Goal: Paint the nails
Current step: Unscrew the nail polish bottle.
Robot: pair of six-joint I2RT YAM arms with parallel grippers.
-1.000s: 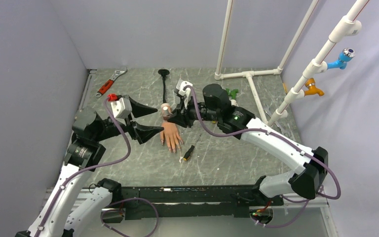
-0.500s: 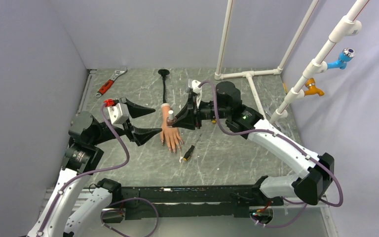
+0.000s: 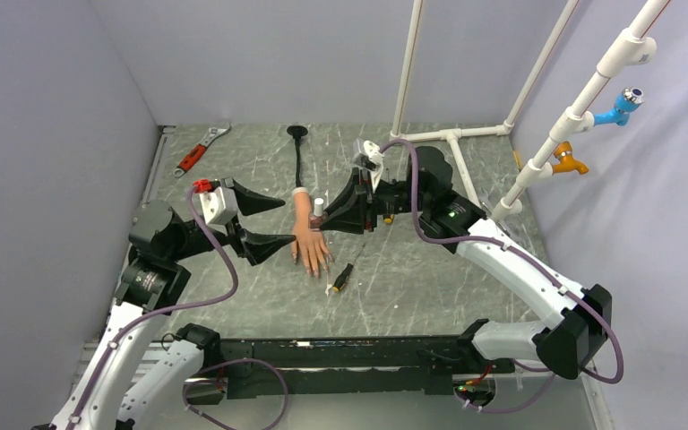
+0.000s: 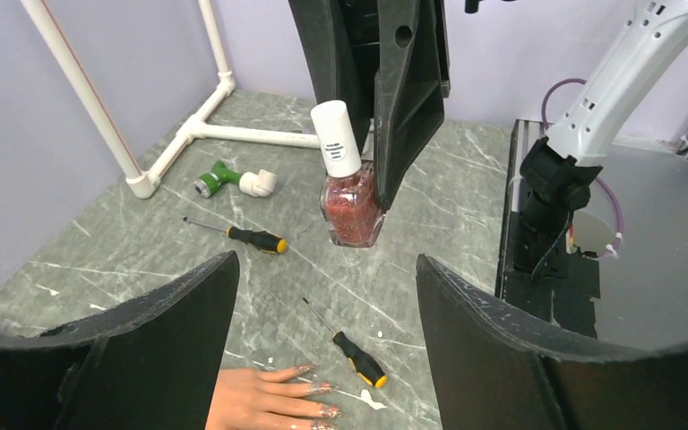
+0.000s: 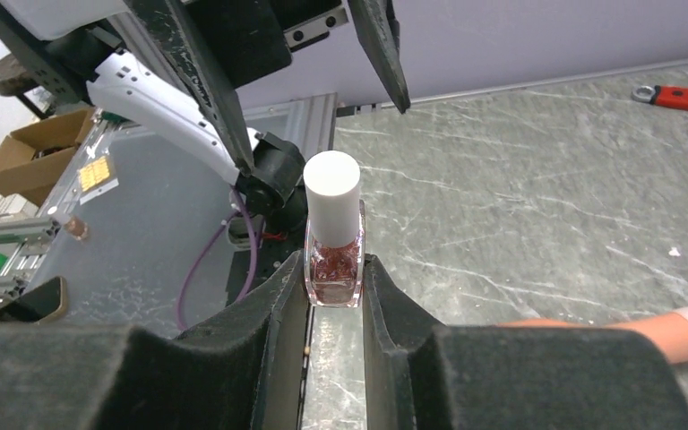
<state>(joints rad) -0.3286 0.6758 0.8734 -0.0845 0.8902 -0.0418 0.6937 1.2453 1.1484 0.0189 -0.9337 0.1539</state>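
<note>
My right gripper (image 5: pixel 333 279) is pinching a white-capped polish bottle (image 5: pixel 332 255) by its glass sides, holding it cap up in the air over the grey marbled table (image 3: pixel 430 287). My left gripper (image 3: pixel 288 221) is hanging spread wide, gripping nothing. The nails (image 4: pixel 322 388) are resting on the mannequin hand (image 3: pixel 310 242), which is lying flat on the table, fingertips toward my bases. They are perhaps glittery, though too small to be sure. Pale lilac walls (image 3: pixel 260 54) are enclosing the table, and a white pipe frame (image 3: pixel 452 136) is standing far right.
</note>
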